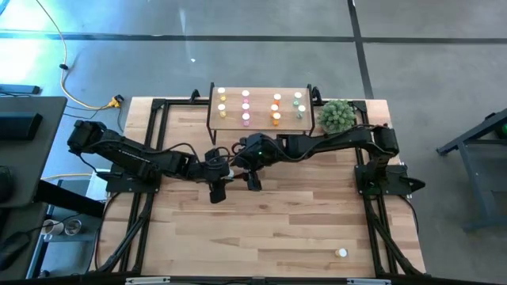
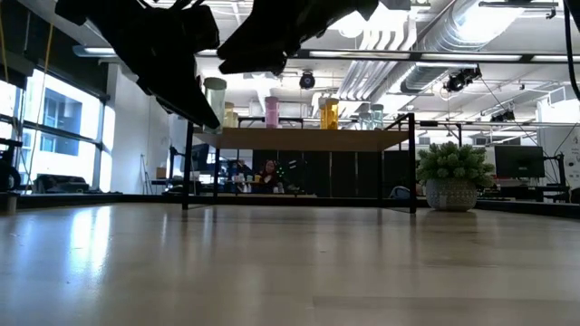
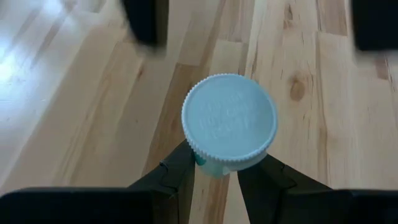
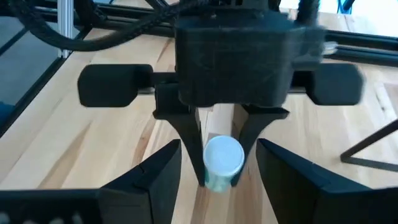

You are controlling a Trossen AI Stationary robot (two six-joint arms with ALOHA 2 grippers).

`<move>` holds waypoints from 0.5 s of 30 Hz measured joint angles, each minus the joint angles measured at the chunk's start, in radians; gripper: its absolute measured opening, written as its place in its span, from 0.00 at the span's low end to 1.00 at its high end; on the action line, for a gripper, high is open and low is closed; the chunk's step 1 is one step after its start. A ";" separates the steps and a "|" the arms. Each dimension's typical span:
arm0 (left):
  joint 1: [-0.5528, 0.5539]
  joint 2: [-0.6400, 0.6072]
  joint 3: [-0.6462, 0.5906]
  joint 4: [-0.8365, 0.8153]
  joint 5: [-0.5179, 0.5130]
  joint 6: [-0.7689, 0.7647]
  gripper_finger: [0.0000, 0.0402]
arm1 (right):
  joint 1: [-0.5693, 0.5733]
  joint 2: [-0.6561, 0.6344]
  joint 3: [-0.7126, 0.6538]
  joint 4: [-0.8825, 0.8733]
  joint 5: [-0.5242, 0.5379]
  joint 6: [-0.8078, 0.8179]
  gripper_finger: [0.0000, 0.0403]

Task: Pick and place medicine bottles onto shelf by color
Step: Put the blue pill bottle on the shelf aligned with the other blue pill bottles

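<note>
A small green medicine bottle [image 3: 229, 124] with a white cap hangs above the middle of the table, with my left gripper [image 3: 214, 177] shut on it. My right gripper [image 4: 217, 148] faces it, open; its two fingers [image 4: 155, 174] stand on either side of the bottle and of the left fingers, without touching. In the high view both grippers meet at the table's middle [image 1: 234, 178]. The shelf [image 1: 261, 123] stands at the far edge on black legs and carries several bottles in rows of yellow, pink, orange and green. My left gripper pinches the bottle's green body just under the cap [image 3: 202, 163] between its two fingertips. The fingers [image 4: 194, 149] come slanting down at it. The bottle is lifted clear of the table, roughly upright, with its cap up.
A green bushy plant [image 1: 338, 116] in a pot stands right of the shelf. One more bottle [image 1: 341, 253] stands alone near the table's front right corner. Bare wood lies between the grippers and the near edge.
</note>
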 joint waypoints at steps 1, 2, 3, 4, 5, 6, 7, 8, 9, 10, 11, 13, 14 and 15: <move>0.000 0.000 0.000 0.002 0.000 0.002 0.24 | 0.000 0.008 0.000 0.009 -0.001 0.001 0.50; 0.000 0.000 0.000 0.003 0.000 0.002 0.24 | 0.000 0.014 0.000 0.010 -0.001 0.003 0.50; 0.000 0.000 0.000 0.006 0.000 0.005 0.24 | 0.000 0.018 0.000 0.008 -0.001 0.007 0.50; 0.000 0.000 0.000 0.011 0.000 0.011 0.24 | 0.000 0.022 0.000 0.012 -0.001 0.017 0.50; 0.000 0.000 0.000 0.014 0.000 0.020 0.24 | 0.000 0.026 0.000 0.026 -0.002 0.022 0.50; 0.000 0.000 0.000 0.016 0.000 0.023 0.24 | 0.000 0.028 0.000 0.032 -0.002 0.023 0.50; 0.000 0.000 0.000 0.021 0.000 0.027 0.24 | 0.000 0.030 0.000 0.025 -0.002 0.023 0.50; 0.000 0.000 0.000 0.028 0.000 0.029 0.24 | 0.000 0.030 0.000 0.025 -0.002 0.023 0.50; 0.000 0.000 0.000 0.032 0.000 0.029 0.24 | 0.000 0.030 0.000 0.026 -0.002 0.022 0.50; 0.000 0.000 0.000 0.036 0.000 0.032 0.24 | 0.000 0.030 0.000 0.025 -0.002 0.022 0.50; 0.000 0.000 0.000 0.045 0.000 0.043 0.24 | 0.000 0.030 0.000 0.026 -0.002 0.023 0.50; 0.000 0.000 0.000 0.062 -0.001 0.065 0.24 | 0.000 0.030 0.000 0.027 -0.002 0.023 0.50; 0.000 0.000 0.000 0.071 0.000 0.072 0.24 | 0.000 0.030 0.000 0.026 -0.002 0.022 0.50; 0.000 0.000 0.000 0.076 -0.001 0.074 0.24 | 0.000 0.030 0.000 0.021 -0.002 0.022 0.50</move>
